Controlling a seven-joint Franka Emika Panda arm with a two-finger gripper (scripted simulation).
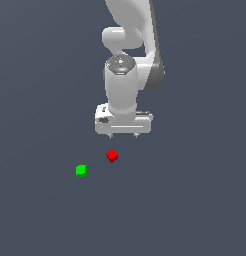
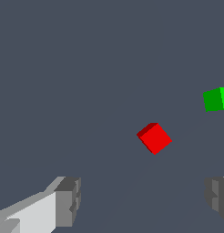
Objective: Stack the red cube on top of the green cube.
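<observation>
The tiny red cube (image 1: 112, 156) rests on the dark grey floor, just below and slightly toward the exterior view's left of my white gripper (image 1: 123, 135). The green cube (image 1: 81, 171) sits apart from it, further to the exterior view's left and nearer the camera. My gripper hovers above the floor, open, with nothing between its fingers. In the wrist view the red cube (image 2: 154, 138) lies beyond the gap between the two grey fingertips (image 2: 68, 201), and the green cube (image 2: 216, 99) is cut by the picture's edge.
The white arm (image 1: 127, 45) rises behind the gripper toward the top of the exterior view. A plain dark grey floor (image 1: 195, 200) surrounds the cubes.
</observation>
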